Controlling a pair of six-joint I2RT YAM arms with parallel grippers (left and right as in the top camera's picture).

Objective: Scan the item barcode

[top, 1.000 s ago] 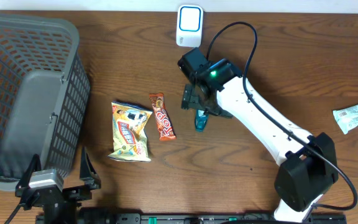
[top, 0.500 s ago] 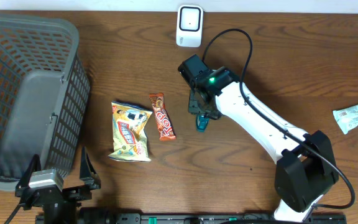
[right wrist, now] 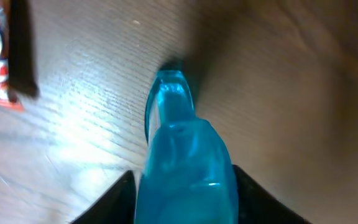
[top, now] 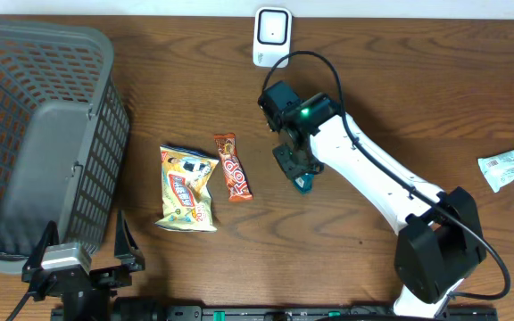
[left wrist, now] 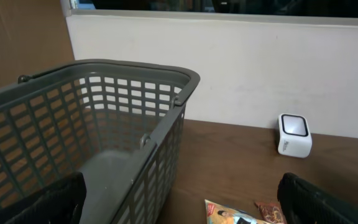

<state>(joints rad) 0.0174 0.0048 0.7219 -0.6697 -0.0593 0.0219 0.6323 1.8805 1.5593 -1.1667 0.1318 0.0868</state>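
At the near edge, the left jaws stand wide open with nothing in them. Farther out, the top view shows only the tip of the blue thing [top: 304,185] poking out from under the right arm [top: 373,169], mid table [top: 194,89]. The right wrist view shows more: the right jaws stand partly open at both its sides. The white scanner [top: 272,37] sits at the far edge, well apart
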